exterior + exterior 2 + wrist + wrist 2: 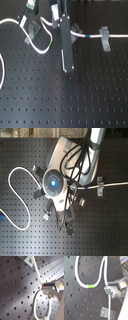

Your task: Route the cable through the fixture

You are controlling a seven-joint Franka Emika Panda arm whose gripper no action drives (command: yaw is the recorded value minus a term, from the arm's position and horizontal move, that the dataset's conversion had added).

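1. A Franka arm is working over a black perforated surface (30, 95), carrying the white cable (80, 35) toward a small metal fixture (105, 37) at the first exterior view's right.
2. The hand (50, 287) is appearing clenched on the cable in the first wrist view, one metal finger (112, 289) pressing the cord at its side.
3. The cable is running from a loop at the first exterior view's left (10, 22), past a second bracket (32, 29), under the hand and on through the right fixture, its blue band (88, 36) sitting just left of that fixture.
4. Judged from these views, the step in hand is seating the cord in a fixture; doing it well likely means keeping the line taut and low, and aligned with the slot so it does not ride over the top.
5. The second wrist view is showing the green band (90, 286) at the bottom of a slack bend, detail the second exterior view is hiding beneath the arm's body (62, 168).
6. The second exterior view is most fully showing the large slack loop (15, 198) lying at the second exterior view's left.
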